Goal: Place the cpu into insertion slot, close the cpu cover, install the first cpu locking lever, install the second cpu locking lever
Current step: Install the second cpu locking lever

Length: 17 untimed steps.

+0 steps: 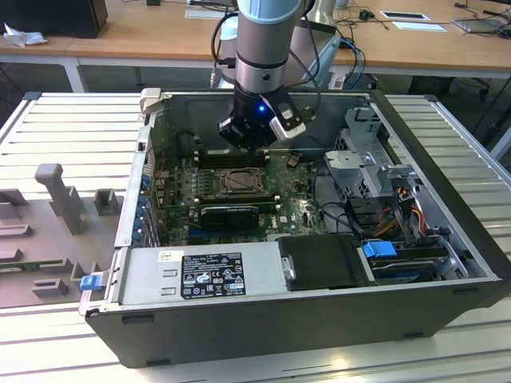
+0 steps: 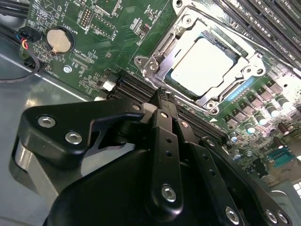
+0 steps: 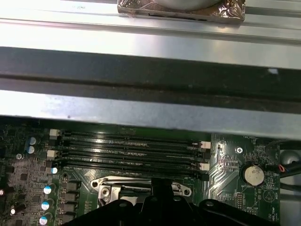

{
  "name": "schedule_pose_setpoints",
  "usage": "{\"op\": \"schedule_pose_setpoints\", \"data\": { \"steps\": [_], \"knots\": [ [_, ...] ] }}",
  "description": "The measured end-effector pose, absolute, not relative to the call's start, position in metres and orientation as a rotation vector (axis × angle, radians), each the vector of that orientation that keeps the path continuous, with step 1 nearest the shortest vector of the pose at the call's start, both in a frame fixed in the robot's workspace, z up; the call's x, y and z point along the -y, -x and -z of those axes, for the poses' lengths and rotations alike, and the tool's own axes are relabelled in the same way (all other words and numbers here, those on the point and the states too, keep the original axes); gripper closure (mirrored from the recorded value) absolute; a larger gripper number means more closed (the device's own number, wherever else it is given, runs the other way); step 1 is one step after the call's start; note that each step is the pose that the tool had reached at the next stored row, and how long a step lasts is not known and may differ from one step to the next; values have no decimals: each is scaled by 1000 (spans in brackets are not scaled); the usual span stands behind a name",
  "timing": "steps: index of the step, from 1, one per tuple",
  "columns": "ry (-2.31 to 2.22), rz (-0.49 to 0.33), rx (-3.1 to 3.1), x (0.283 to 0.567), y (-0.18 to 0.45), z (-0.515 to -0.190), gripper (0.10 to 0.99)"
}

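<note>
The cpu (image 2: 203,67) is seen sitting in the insertion slot (image 2: 155,49), cover down. The gripper (image 2: 162,96) is held just above the board, fingers closed, nothing gripped.

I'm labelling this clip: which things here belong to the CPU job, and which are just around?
Job:
- cpu, seated in the insertion slot
- cpu cover, down around it
- hand, hovering beside the socket

Just around:
- coin battery
- memory slots
- power supply
- grey fixtures

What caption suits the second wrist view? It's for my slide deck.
Shut claw poised beside the socket, cpu seated in the insertion slot under the closed cpu cover.
</note>
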State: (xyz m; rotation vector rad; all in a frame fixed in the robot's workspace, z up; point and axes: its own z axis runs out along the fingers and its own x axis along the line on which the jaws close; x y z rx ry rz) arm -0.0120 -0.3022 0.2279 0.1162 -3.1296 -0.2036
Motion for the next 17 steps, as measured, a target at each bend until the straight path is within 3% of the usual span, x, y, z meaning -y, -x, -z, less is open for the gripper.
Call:
{"op": "schedule_pose_setpoints", "data": {
  "steps": [17],
  "knots": [
    [-116,203,3130,318,13,-241,980]
  ]
}}
